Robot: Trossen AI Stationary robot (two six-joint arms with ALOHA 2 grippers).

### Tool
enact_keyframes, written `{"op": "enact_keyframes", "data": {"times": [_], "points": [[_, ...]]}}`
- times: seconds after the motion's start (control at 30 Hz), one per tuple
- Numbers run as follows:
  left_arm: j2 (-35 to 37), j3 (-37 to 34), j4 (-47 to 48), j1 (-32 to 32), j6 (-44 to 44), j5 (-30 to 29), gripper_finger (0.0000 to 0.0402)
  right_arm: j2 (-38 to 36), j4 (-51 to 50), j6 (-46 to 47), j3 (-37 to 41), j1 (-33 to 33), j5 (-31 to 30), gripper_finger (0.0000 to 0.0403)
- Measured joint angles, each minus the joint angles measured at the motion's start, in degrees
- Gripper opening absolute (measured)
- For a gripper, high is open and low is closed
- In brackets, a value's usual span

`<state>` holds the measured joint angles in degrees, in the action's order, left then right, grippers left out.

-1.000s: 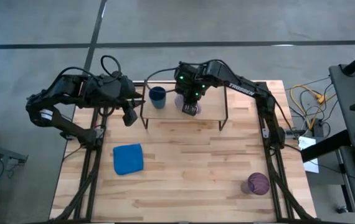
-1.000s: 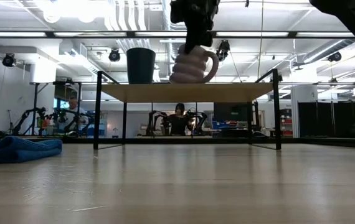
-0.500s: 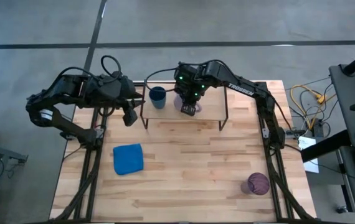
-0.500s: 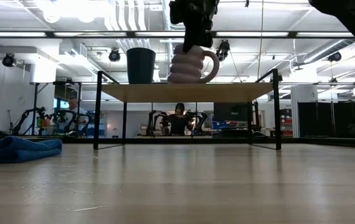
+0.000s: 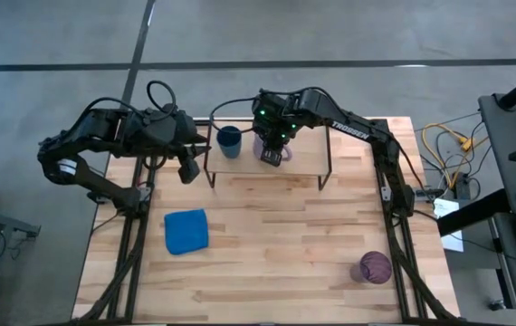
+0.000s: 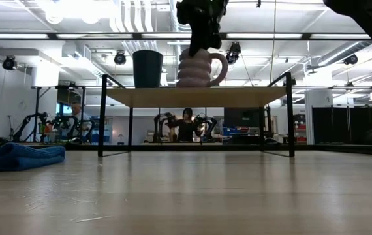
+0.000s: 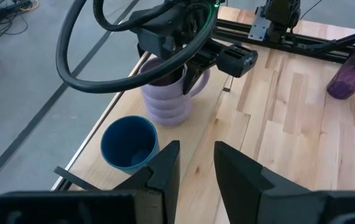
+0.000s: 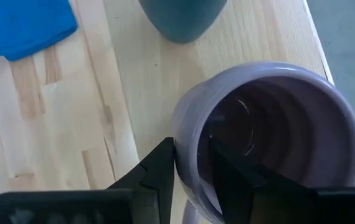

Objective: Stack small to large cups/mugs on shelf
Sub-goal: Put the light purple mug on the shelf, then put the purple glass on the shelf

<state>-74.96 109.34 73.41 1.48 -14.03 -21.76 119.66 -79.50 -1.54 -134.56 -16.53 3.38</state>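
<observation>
The pale lavender ribbed mug [image 6: 196, 68] stands upright on the light-wood shelf [image 6: 192, 96], to the right of the small dark blue cup [image 5: 229, 140], which rests on its base on the same board. My right gripper [image 5: 273, 148] is above the mug and open. My left gripper [image 5: 188, 169] is open and empty, hovering off the shelf's left end. The dark purple tumbler [image 5: 375, 267] stands on the tabletop near the front right corner. My right gripper straddles the mug's rim wall [image 8: 187, 152], with one finger inside the mug and one outside. The fingers come from above, pointing down. The mug is upright with its base on the shelf board and its handle [image 6: 222, 65] sticking out to the side.
A flat blue cloth [image 5: 186, 231] lies on the tabletop at the front left. The shelf's thin black wire legs [image 6: 100, 117] stand on the tabletop. Bare board [image 5: 308, 158] lies to the right of the mug. Cables and equipment lie beyond the table's right edge.
My right gripper has moved a little to the left. The mug was tilted and slightly raised over the board; now it is upright with its base on the shelf. The gripper has opened at the rim.
</observation>
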Motion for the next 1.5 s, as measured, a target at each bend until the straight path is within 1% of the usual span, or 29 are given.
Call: {"op": "enact_keyframes", "data": {"times": [0.13, 0.33, 0.5, 0.63, 0.7, 0.8, 0.87, 0.93, 1.07, 1.13, 1.23, 1.3, 1.43, 1.5], "points": [[0.00, 0.00, -0.02, 0.00, 2.36, 0.00, 0.0083, -0.25, 0.22, 0.21, 0.00, 0.00, 0.00, 0.0090], [-0.06, 0.00, -0.04, -0.07, 2.61, 0.00, 0.0083, -1.45, 0.51, 1.96, -0.34, 0.03, 0.00, 0.0086], [-0.09, 0.00, -0.04, -0.09, 2.65, -0.01, 0.0083, -4.11, 2.19, 3.33, -0.37, 0.79, 0.00, 0.0088], [-0.11, 0.00, -0.04, -0.11, 2.65, -0.02, 0.0083, -7.47, 1.85, 6.89, -0.37, 2.15, 0.53, 0.0084], [-0.11, 0.00, -0.05, -0.13, 2.67, -0.02, 0.0083, -9.82, 0.87, 9.23, -0.37, 3.09, 2.28, 0.0081], [-0.11, 0.00, -0.07, -0.13, 2.67, -0.02, 0.0083, -13.80, -3.04, 13.06, -0.42, 5.12, 5.66, 0.0076], [-0.11, -0.04, -0.07, -0.13, 2.70, -0.02, 0.0083, -16.40, -6.90, 16.09, -0.44, 7.01, 5.95, 0.0073], [-0.11, -0.07, -0.07, -0.13, 2.70, -0.02, 0.0083, -18.72, -10.82, 20.20, -0.40, 9.00, 5.59, 0.0073], [-0.13, -0.09, -0.06, -0.13, 2.70, -0.04, 0.0083, -22.76, -10.35, 34.97, 0.83, 14.22, 3.45, 0.0077], [-0.13, -0.11, -0.07, -0.13, 2.64, -0.04, 0.0083, -24.22, -10.34, 41.68, 1.33, 17.35, 0.76, 0.0079], [-0.13, -0.13, -0.07, -0.13, 2.61, -0.04, 0.0083, -26.27, -10.48, 49.37, 3.82, 22.46, -5.86, 0.0079], [-0.13, -0.13, -0.07, -0.13, 2.59, -0.04, 0.0083, -27.62, -10.48, 55.53, 6.52, 25.50, -7.75, 0.0079], [-0.13, -0.13, -0.07, -0.13, 2.56, -0.04, 0.0083, -29.30, -10.47, 69.36, 13.55, 32.47, -7.53, 0.0079], [-0.13, -0.13, -0.07, -0.13, 2.58, -0.04, 0.0083, -29.64, -10.52, 75.71, 17.33, 35.92, -4.34, 0.0079]]}}
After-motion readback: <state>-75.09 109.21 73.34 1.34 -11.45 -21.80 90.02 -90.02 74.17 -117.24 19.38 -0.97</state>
